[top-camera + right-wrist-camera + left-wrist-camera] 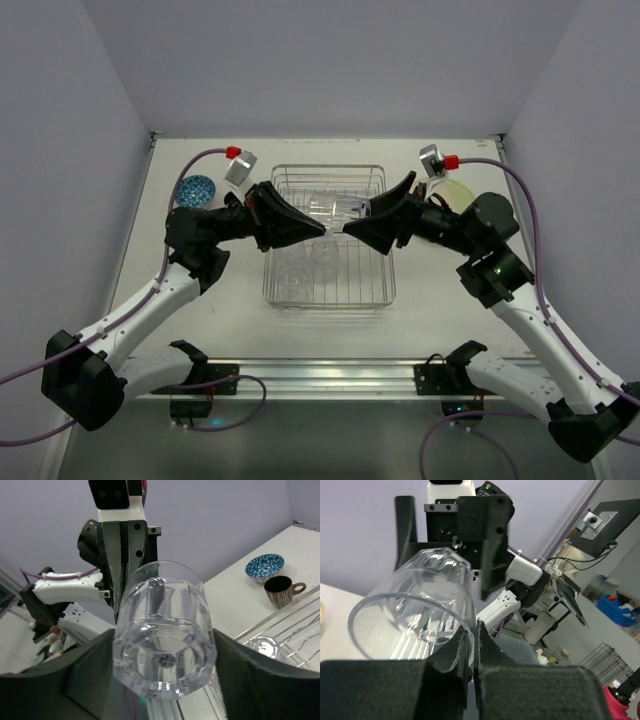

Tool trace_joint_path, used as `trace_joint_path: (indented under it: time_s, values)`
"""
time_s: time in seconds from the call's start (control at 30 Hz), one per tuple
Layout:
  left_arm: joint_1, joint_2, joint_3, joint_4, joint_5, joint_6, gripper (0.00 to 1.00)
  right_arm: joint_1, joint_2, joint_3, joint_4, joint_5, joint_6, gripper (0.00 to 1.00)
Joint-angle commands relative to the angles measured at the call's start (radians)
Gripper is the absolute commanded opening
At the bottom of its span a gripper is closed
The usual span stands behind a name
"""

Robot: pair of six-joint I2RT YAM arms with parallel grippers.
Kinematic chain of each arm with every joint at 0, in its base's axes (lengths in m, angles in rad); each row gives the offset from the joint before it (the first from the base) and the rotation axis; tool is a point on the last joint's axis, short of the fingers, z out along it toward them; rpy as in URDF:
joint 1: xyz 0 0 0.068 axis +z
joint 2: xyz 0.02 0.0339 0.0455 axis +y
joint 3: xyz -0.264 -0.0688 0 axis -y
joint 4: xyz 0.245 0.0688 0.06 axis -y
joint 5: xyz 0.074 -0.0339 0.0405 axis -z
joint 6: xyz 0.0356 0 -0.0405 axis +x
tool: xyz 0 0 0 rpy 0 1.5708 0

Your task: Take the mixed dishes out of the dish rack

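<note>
Both arms meet above the dish rack point(372, 282). One clear glass point(162, 630) lies on its side in mid-air between them, off the wire.

Left fingers point(318, 231): clenched on the glass's rim, pinching its wall at the open mouth, as the left wrist view shows.

Right fingers point(352, 232): letting go of the same glass at its thick base end, one on each side of it.

Two further glasses point(297, 281) remain inside the rack at its near left part.

The blue-patterned bowl point(196, 190) and the brown mug point(281, 590) stand on the surface point(430, 290), left of the rack.
</note>
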Motion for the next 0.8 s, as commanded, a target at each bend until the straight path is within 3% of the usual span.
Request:
trace_joint_path:
  time_s: [0.0,0.07,0.1,0.13,0.17,0.2,0.23,0.27,0.33,0.47,0.63,0.77]
  values:
    - [-0.005,-0.033,0.087,-0.133,-0.018,0.136,0.00,0.004,-0.003,0.007,0.037,0.025,-0.043,0.96]
    - [-0.004,-0.040,0.153,-0.467,-0.098,0.282,0.00,0.004,-0.003,0.041,-0.132,0.161,-0.089,0.99]
    - [-0.004,-0.034,0.251,-0.617,-0.153,0.459,0.00,0.004,-0.002,0.085,-0.203,0.239,-0.133,0.99]
    - [-0.004,-0.027,0.309,-0.912,-0.222,0.544,0.00,0.004,-0.002,0.101,-0.263,0.323,-0.150,0.99]
    - [-0.001,-0.013,0.357,-1.039,-0.383,0.612,0.00,0.004,-0.003,0.111,-0.312,0.488,-0.167,0.99]
    - [0.002,0.018,0.445,-1.153,-0.491,0.713,0.00,0.004,-0.005,0.127,-0.392,0.564,-0.196,0.99]
    - [0.007,0.030,0.481,-1.313,-0.685,0.744,0.00,0.002,-0.010,0.131,-0.428,0.630,-0.207,0.99]
    - [0.025,0.062,0.510,-1.382,-0.778,0.767,0.00,0.002,-0.014,0.133,-0.474,0.719,-0.219,0.99]
    - [0.051,0.091,0.580,-1.539,-1.026,0.799,0.00,0.001,-0.026,0.125,-0.498,0.756,-0.253,0.99]
    - [0.146,0.148,0.626,-1.713,-1.224,0.809,0.00,0.001,-0.030,0.111,-0.534,0.764,-0.282,0.99]
    - [0.257,0.211,0.604,-1.818,-1.352,0.832,0.00,0.001,0.003,0.113,-0.581,0.766,-0.307,0.99]
    - [0.344,0.303,0.566,-1.823,-1.318,0.824,0.00,0.001,0.006,0.104,-0.583,0.767,-0.310,0.99]
